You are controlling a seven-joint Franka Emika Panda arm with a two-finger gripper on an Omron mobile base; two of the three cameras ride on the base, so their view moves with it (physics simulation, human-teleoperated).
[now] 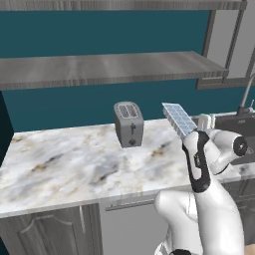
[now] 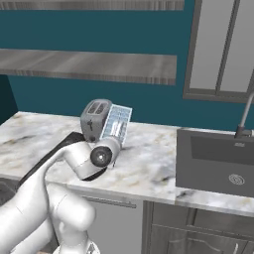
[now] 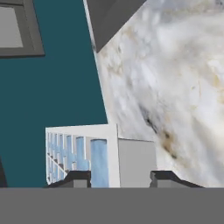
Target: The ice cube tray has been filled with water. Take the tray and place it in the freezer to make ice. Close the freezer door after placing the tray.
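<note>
The end effector (image 3: 119,177) has its fingertips in view above the grey band at the hand view's bottom edge; the ice cube tray (image 3: 83,157) between them runs down to that band.

A grey two-slot toaster (image 1: 129,124) stands upright on the marble counter (image 1: 64,164); a dark sink (image 2: 216,161) lies, seemingly recessed, at right.

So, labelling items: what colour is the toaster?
Grey, toaster, clearest in the left base view.

Ice cube tray (image 3: 83,157) between jaws, above counter (image 3: 175,78).
</note>
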